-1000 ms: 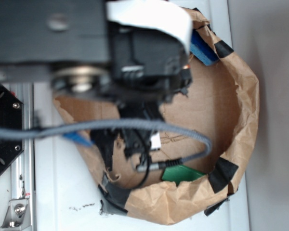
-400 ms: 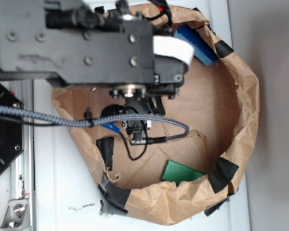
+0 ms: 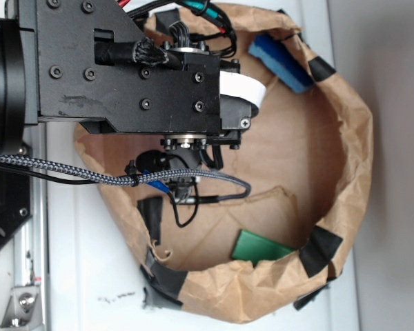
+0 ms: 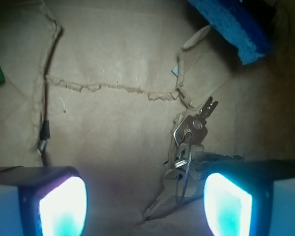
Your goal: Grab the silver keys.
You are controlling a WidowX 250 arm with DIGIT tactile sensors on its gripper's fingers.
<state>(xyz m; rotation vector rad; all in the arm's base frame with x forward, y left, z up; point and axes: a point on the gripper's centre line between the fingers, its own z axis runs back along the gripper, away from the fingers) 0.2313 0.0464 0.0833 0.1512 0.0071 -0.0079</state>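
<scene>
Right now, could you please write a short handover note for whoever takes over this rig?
Gripper: open, low over the cardboard floor of the paper-walled bin, holding nothing.
Silver keys: lying flat on the floor between the glowing fingertips, closer to the one on the image right. In the exterior view the arm hides them.
Also present: blue sponge and green block, both clear of the gripper.
Done: gripper lined up roughly over the keys.
Left: probably centre slightly on the bunch, close and lift.
</scene>
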